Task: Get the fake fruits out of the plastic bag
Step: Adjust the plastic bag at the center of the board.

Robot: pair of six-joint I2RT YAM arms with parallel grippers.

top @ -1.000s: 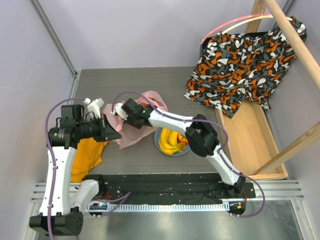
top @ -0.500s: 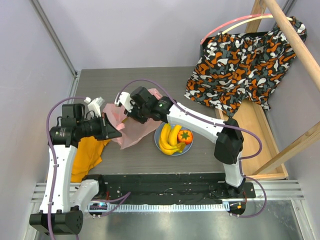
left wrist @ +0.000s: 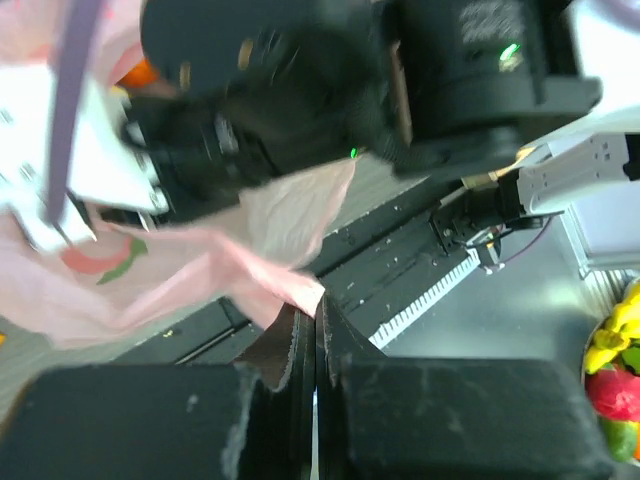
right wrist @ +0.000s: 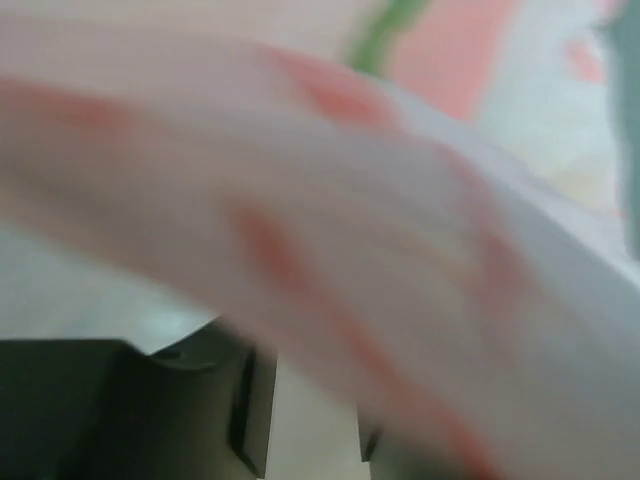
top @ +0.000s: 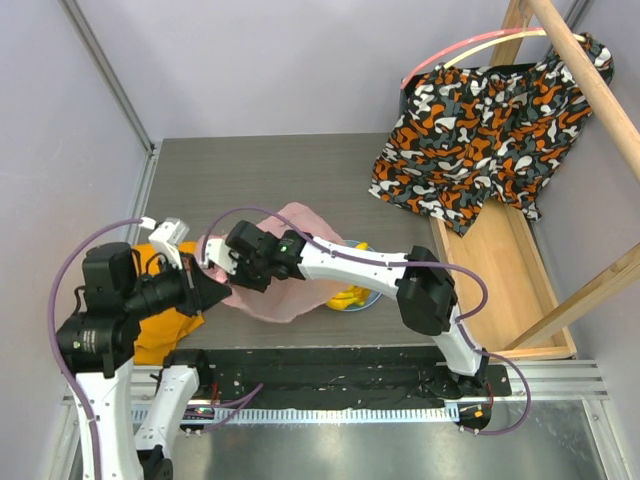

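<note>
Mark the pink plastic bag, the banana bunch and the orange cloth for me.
plastic bag (top: 288,298), top external view, on its lower, near-side fold.
banana bunch (top: 350,297), top external view, on the yellow part that shows.
orange cloth (top: 162,332), top external view, on its near-side patch.

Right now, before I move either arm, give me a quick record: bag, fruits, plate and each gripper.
plastic bag: pink, bunched between the two arms, covering part of the plate
left gripper: shut on an edge of the bag
right gripper: against the bag, jaws apart; wrist view too blurred to show a grip
fake fruits: yellow banana bunch visible on the plate; red and green ones in a separate bowl off the table in the left wrist view
plate: light blue, partly hidden by the bag
orange cloth: under the left arm
</note>
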